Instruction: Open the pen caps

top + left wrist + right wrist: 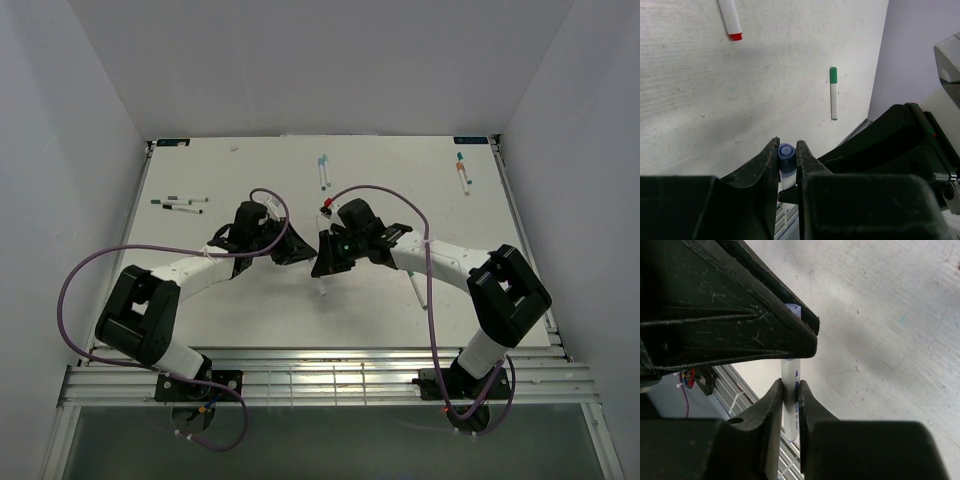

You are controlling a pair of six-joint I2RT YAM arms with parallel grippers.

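The two arms meet tip to tip over the middle of the desk [250, 170], and each blocks the other's view. The left end effector [787, 149] is closed on a blue cap [786, 152], pinched end-on between its two fingers. The right end effector [790, 392] is clamped on the same pen's white barrel [789, 371] just beside it. In the right wrist view the left arm's black fingers cover nearly all of that cap, leaving only a pale blue sliver at their edge. In the left wrist view the right arm's dark housing fills the lower right corner. Two more pens lie on the desk past the left fingers. One has a red cap [735, 36], and its barrel is cut off by the top of the picture. The other shows whole, with a green cap [833, 75], near the desk's edge. From above there are three loose groups well apart from the arms. The left cluster [180, 205] by the left edge looks like three pens. The far-edge pens [323, 172] and the corner pens [462, 172] near the far right corner look like two each. All are too small for a sure count.
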